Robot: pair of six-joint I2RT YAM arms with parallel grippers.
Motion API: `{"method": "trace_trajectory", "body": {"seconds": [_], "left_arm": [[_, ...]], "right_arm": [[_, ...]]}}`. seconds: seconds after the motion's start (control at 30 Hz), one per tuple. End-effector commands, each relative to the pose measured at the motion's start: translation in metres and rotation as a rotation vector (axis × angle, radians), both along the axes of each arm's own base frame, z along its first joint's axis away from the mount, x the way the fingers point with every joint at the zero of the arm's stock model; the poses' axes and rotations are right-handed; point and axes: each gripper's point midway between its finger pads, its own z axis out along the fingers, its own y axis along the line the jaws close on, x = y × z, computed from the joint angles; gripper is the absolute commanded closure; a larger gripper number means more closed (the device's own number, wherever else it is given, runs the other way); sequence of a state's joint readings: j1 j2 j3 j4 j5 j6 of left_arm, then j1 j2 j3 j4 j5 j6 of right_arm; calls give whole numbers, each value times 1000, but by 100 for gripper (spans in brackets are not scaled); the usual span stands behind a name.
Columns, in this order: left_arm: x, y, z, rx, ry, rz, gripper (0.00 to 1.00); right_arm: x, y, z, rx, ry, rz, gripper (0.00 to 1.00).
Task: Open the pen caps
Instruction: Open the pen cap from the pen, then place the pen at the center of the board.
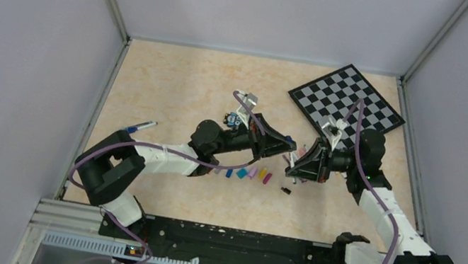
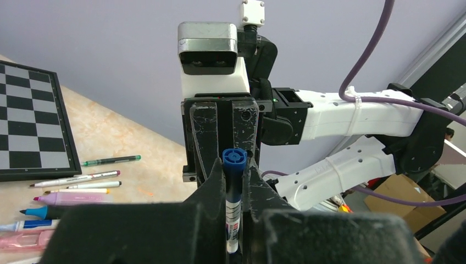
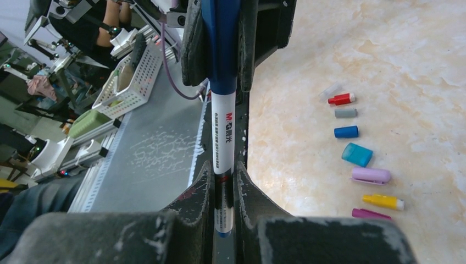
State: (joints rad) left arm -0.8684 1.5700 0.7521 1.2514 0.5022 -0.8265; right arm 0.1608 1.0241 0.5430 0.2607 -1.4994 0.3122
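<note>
Above the middle of the beige marbled worktop (image 1: 181, 87), toward its right edge, both tools meet on one white-barrelled pen (image 3: 222, 132). The right tool (image 3: 223, 181) pinches the printed barrel. The left tool (image 2: 233, 184) is pressed together on the dark blue cap (image 3: 221, 55), which sits on the barrel. Loose coloured plastic caps (image 3: 346, 132) lie in a row beside them, toward the near edge. A black-and-white chessboard (image 1: 347, 102) occupies the far right corner.

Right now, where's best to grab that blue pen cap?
Pinch the blue cap crosswise on its round sides, coming from the end away from the white barrel, which the right gripper clamps; the left gripper sits there. Cap and barrel lie in line, so it should slide straight off.
</note>
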Motion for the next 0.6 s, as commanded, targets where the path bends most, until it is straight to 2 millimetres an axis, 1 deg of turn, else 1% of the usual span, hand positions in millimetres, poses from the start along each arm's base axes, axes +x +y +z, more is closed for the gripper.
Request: {"method": "trace_trajectory", "body": {"seconds": [0.0,0.07,0.13,0.23,0.3,0.37,0.47,0.5,0.57], "left_arm": [[-7,7,45,-120,-115,-9,100],[3,14,60,-133,-146,27,100],[16,27,84,-154,-195,76,100],[41,52,125,-202,-257,193,100],[50,72,152,-256,-295,276,100],[58,89,170,-301,-309,337,100],[61,108,190,-359,-325,402,100],[60,112,192,-367,-328,412,100],[56,115,191,-354,-324,408,100]], "right_arm": [[0,2,6,12,-50,39,100],[-2,2,3,14,-39,54,100],[-4,1,0,15,-25,69,100],[-4,2,-3,14,-6,79,100],[-6,2,-5,16,-1,88,100],[-8,2,-7,16,1,91,100],[-9,2,-8,17,0,93,100],[-8,2,-9,16,-5,88,100],[-1,0,-8,14,-30,52,100]]}}
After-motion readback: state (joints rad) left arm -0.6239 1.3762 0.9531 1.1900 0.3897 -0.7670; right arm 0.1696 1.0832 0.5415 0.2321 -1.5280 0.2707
